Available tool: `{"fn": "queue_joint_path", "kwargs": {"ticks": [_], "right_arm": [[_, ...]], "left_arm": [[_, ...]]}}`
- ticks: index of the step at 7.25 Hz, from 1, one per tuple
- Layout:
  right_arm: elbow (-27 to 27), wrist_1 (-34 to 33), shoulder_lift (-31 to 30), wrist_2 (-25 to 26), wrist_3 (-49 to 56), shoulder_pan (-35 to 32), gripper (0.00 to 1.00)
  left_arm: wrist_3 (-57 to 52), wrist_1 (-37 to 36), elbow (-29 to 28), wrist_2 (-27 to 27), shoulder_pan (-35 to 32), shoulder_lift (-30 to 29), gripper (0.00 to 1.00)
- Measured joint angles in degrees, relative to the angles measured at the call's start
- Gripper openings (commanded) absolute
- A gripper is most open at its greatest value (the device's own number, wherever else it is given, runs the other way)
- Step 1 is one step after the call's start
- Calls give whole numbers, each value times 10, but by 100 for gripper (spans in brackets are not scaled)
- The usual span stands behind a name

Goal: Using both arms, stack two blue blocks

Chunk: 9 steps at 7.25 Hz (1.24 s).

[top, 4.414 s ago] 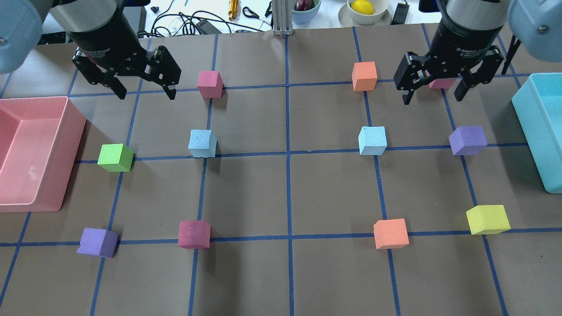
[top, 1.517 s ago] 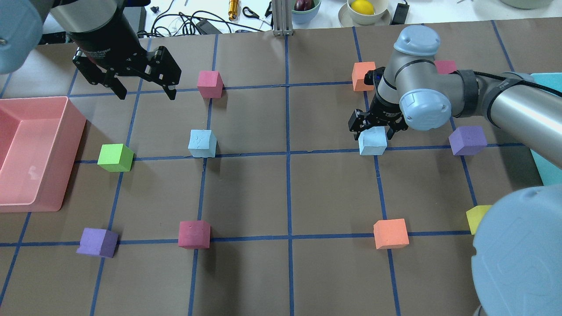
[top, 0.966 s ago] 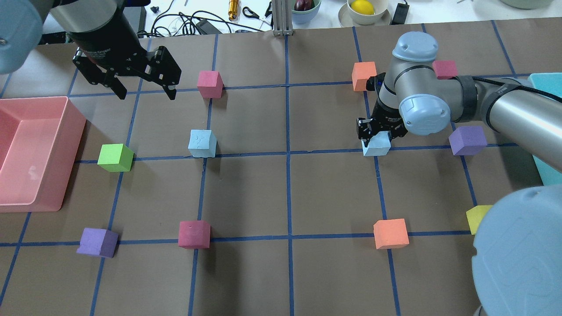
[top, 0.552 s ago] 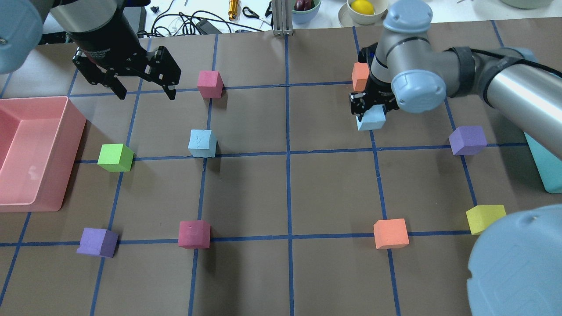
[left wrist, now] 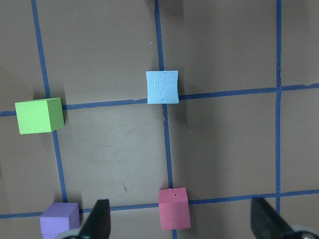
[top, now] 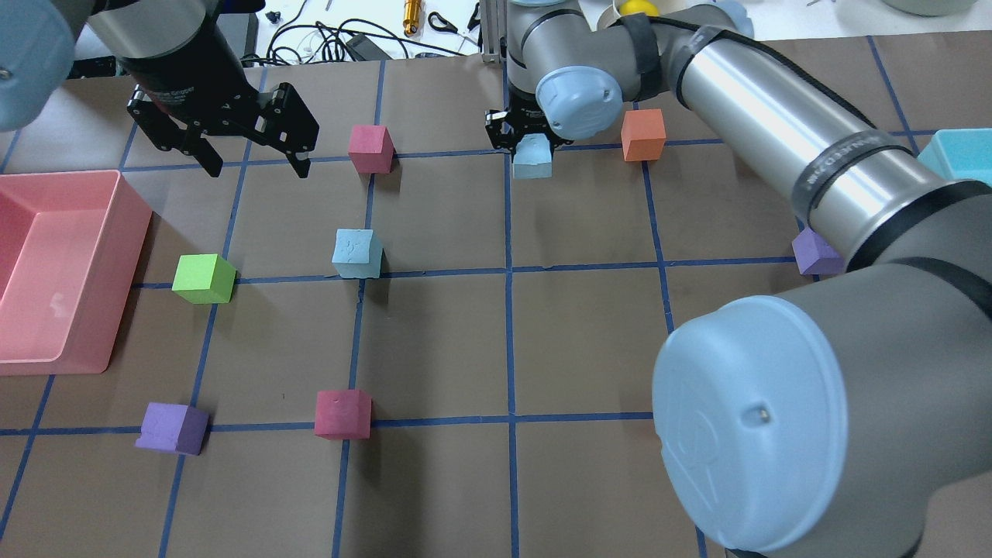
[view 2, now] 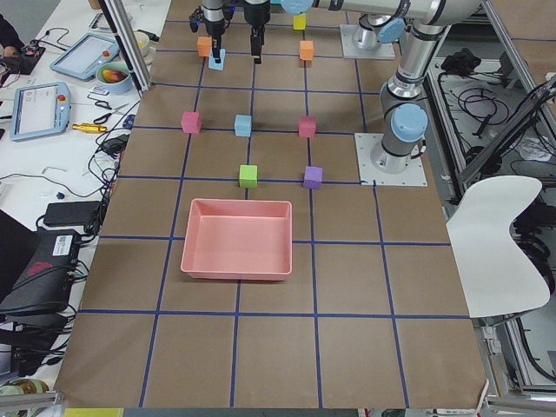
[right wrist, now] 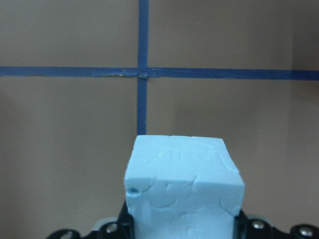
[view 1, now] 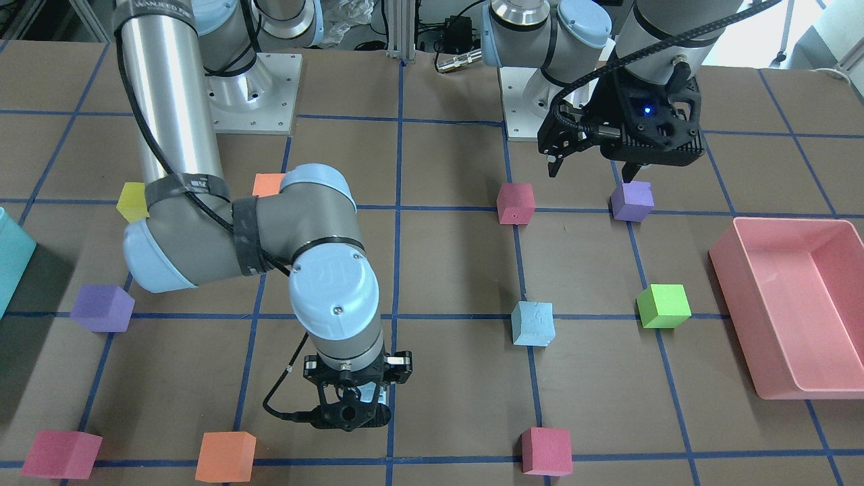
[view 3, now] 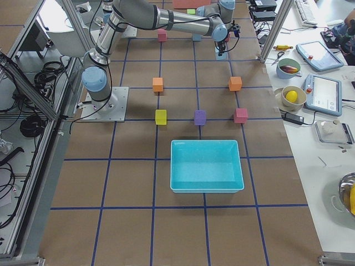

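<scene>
The right gripper (top: 530,141), clamped on a dented pale sky-blue foam cube (top: 532,163), has lifted it off its grid spot and carried it to the blue-tape centre line (top: 509,310): pickup done, stacking pending. The other scuffed blue foam cube (top: 357,253) rests untouched on brown paper (top: 434,341); the left gripper (top: 256,164) hangs spread wide

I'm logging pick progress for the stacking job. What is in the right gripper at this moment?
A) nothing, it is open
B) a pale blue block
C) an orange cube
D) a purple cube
B: the right gripper is shut on a pale blue block, which fills the bottom of the right wrist view between the fingers, while the nearest orange cube stands apart from it, ungripped.
</scene>
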<state>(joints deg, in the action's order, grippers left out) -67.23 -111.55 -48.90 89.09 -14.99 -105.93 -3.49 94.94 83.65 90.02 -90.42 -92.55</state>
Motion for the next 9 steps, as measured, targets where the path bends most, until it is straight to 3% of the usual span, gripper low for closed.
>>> {"fn": "queue_joint_path", "kwargs": {"ticks": [3,4,5,9], "right_arm": [[12,0,39,-38,-53,-11,2],[11,0,43,-43,-59,-11,17],[5,-1,45,-45,-61,-11,99],[-9,0,40,-46,-63,-10,100]], "left_arm": [[-11,-14,20,-1,6,-10,100],[-13,-31,24,-2,8,-24,100],[-12,-53,28,-4,8,-40,100],[-2,-170,60,-7,8,-127,100]]}}
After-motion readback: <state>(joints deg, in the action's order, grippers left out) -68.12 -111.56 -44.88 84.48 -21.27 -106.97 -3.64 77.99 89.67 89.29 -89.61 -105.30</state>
